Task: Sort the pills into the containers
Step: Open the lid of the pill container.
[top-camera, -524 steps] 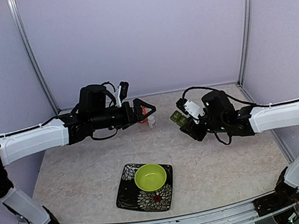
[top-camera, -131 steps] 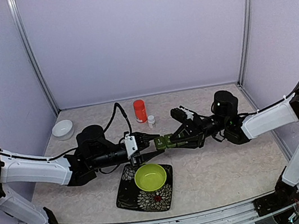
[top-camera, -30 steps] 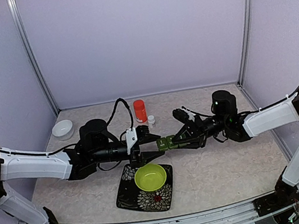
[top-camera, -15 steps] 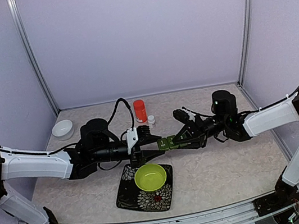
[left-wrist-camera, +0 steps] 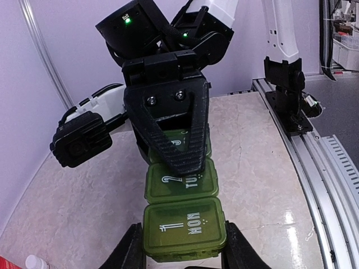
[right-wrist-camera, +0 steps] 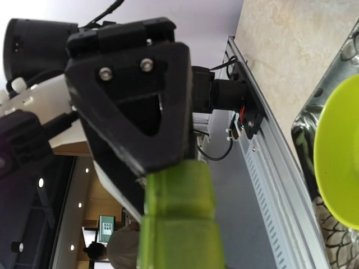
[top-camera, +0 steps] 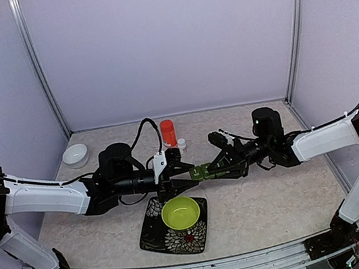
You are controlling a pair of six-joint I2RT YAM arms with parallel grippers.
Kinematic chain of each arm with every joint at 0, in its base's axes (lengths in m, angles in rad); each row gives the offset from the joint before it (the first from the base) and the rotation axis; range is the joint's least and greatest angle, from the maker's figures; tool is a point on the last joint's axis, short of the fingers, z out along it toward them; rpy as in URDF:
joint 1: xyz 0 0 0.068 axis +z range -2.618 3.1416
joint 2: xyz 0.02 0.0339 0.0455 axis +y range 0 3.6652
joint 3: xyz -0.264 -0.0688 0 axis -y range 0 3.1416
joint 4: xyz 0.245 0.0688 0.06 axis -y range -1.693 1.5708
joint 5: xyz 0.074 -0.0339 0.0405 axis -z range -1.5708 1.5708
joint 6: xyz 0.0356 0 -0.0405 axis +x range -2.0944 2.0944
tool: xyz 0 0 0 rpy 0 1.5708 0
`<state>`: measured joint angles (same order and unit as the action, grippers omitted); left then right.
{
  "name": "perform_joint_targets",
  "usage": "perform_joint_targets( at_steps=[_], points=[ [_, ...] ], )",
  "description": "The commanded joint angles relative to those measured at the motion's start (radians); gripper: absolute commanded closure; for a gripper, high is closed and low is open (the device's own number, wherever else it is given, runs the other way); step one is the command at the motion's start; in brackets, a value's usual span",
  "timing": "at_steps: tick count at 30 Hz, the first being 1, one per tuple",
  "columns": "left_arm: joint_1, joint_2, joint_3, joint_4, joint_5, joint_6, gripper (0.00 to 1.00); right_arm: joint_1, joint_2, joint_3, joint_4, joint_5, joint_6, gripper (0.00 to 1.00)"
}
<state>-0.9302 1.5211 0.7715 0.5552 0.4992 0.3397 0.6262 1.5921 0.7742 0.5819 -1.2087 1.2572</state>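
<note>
The pillbox hangs off the counter near its middle, stretched between the two arms, lids shut; it sits at about 1 o'clock from the lime-green bowl, which rests on a patterned plate. The right claw is clamped on the strip's 3 o'clock end, one finger lying flat over the third lid and part of the lid marked TUE. The left claw comes in from 9 o'clock; its fingers press against both sides of the end box marked MON, gripping it. An orange bottle stands at 11 o'clock from the pillbox, a small white cap just beside it; a white bowl sits well apart toward 10 o'clock.
</note>
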Motion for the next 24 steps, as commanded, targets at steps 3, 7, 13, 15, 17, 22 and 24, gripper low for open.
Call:
perform_joint_targets(
  at_steps=[3,7,13,15,17,22,24],
  points=[
    [0.01,0.005,0.02,0.098,0.083,-0.165,0.66,-0.01,-0.027,0.029,-0.033,0.059,-0.105,1.0],
    [0.013,0.004,0.025,0.1,0.087,-0.197,0.63,-0.011,-0.033,0.031,-0.059,0.066,-0.125,1.0],
    [0.018,0.005,0.034,0.091,0.085,-0.237,0.55,-0.013,-0.041,0.028,-0.082,0.072,-0.142,1.0],
    [0.02,0.004,0.034,0.092,0.084,-0.244,0.51,-0.014,-0.044,0.027,-0.085,0.071,-0.145,1.0],
    [0.023,0.003,0.034,0.093,0.086,-0.254,0.49,-0.015,-0.047,0.025,-0.091,0.074,-0.151,1.0],
    [0.031,-0.002,0.036,0.094,0.098,-0.276,0.43,-0.019,-0.058,0.02,-0.106,0.079,-0.159,1.0],
    [0.027,-0.007,0.037,0.059,0.079,-0.225,0.39,-0.02,-0.061,0.004,-0.044,0.058,-0.101,1.0]
  ],
)
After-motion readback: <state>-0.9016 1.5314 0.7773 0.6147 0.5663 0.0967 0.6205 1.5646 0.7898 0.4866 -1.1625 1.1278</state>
